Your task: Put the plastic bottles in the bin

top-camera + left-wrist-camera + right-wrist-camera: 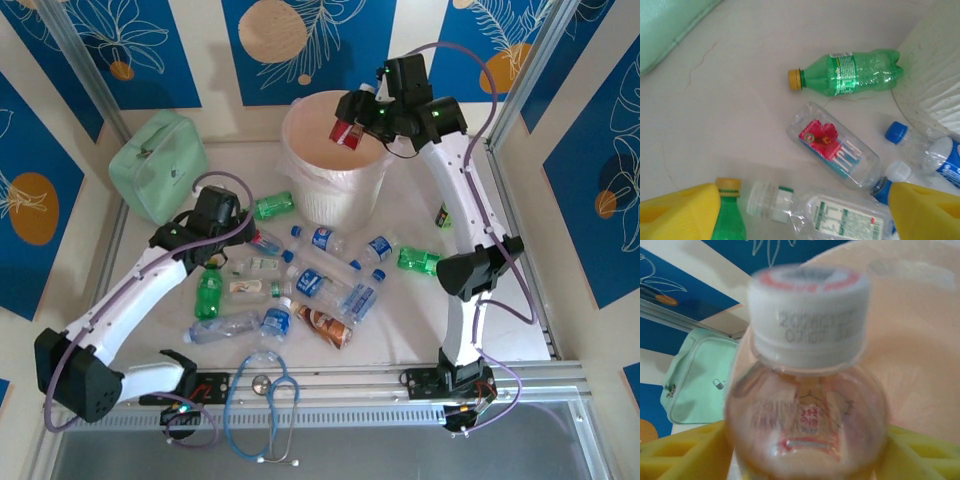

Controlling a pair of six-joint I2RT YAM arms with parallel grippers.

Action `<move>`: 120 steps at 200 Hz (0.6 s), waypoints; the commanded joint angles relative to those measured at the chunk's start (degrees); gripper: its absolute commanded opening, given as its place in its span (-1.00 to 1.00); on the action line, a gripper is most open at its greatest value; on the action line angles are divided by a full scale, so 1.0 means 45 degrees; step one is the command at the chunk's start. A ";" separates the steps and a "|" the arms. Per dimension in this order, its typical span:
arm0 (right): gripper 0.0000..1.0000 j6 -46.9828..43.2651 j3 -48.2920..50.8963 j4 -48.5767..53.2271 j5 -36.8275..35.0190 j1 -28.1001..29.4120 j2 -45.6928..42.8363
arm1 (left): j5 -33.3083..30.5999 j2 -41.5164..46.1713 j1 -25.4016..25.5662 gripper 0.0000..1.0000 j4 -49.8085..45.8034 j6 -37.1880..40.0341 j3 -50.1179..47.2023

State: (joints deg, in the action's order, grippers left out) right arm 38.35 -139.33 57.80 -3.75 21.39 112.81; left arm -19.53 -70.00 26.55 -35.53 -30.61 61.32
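Right gripper [805, 455] hangs over the mouth of the bin [335, 190]. The red-label bottle [805, 405] sits between its yellow fingers, white cap toward the camera, bin interior just beyond. The bottle is blurred, so I can't tell if the jaws clamp it or are letting go. Dropping it looks like the step in hand.

Left gripper [802, 202] is spread wide and empty, well above the bench [740, 100], and is the arm nearer the loose bottles. Right between its fingers lies a clear white-cap bottle [830, 217], long axis running finger to finger, so the wrist probably needs a turn. Its base is cut off by the frame edge. A green bottle [729, 220] lies just beside one finger.
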 commanded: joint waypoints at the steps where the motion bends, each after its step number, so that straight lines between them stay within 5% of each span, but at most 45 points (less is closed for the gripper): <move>1: 0.52 -0.0084 -0.0723 0.0346 0.0448 -0.0012 -0.0358 | 0.0453 -0.0759 -0.0319 0.83 0.1078 0.1432 0.0175; 41: 0.61 -0.0394 -0.0049 0.0648 0.0066 0.0155 -0.1468 | 0.0677 -0.2963 -0.0711 1.00 0.2132 0.3647 0.1159; 76: 0.62 -0.0500 0.4026 -0.0600 -0.0334 0.0440 -0.4556 | 0.1050 -0.4424 -0.0913 1.00 0.4268 0.7022 0.1179; 120: 0.65 0.0000 0.8573 -0.1000 -0.0320 0.0085 -0.8296 | 0.4098 -0.5877 -0.1818 1.00 0.6492 0.8485 0.1345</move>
State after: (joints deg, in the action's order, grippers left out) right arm 37.56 -108.51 54.74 -4.71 22.83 82.24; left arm -10.11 -93.45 20.29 -14.41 0.14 65.43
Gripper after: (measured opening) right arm 0.824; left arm 0.998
